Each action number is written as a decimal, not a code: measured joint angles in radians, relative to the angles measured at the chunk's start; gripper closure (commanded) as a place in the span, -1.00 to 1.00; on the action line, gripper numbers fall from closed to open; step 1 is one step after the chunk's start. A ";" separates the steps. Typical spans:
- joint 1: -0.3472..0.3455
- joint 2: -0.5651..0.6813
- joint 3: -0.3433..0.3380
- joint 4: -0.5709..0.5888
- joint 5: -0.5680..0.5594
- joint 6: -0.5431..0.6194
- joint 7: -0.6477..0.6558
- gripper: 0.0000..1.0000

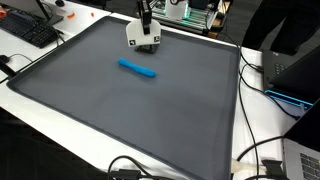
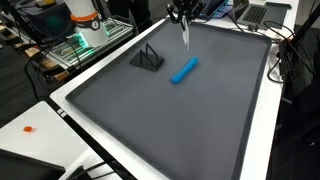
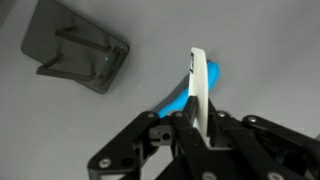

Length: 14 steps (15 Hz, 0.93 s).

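My gripper (image 3: 197,125) is shut on a thin white flat piece (image 3: 201,85) that I see edge-on in the wrist view. In both exterior views the gripper (image 1: 145,16) (image 2: 183,16) hangs over the far part of the grey mat (image 1: 120,110) and holds the white piece (image 1: 140,35) (image 2: 184,33) upright above the mat. A blue cylinder (image 1: 137,68) (image 2: 183,70) (image 3: 180,100) lies flat on the mat just below and beyond the piece. A dark grey wire-like stand (image 2: 147,58) (image 3: 75,50) sits on the mat beside the blue cylinder.
The mat (image 2: 170,120) has a raised dark grey border. A keyboard (image 1: 25,30) lies off the mat. Black cables (image 1: 262,150) run along one side. A laptop (image 2: 255,12) and electronics (image 2: 85,30) stand beyond the mat's edges. A small orange item (image 2: 28,128) lies on the white table.
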 measured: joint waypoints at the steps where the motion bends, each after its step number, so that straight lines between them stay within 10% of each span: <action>1: 0.006 0.025 0.001 0.030 -0.017 -0.010 -0.035 0.96; 14: 0.057 0.248 -0.009 0.248 -0.141 -0.091 -0.468 0.96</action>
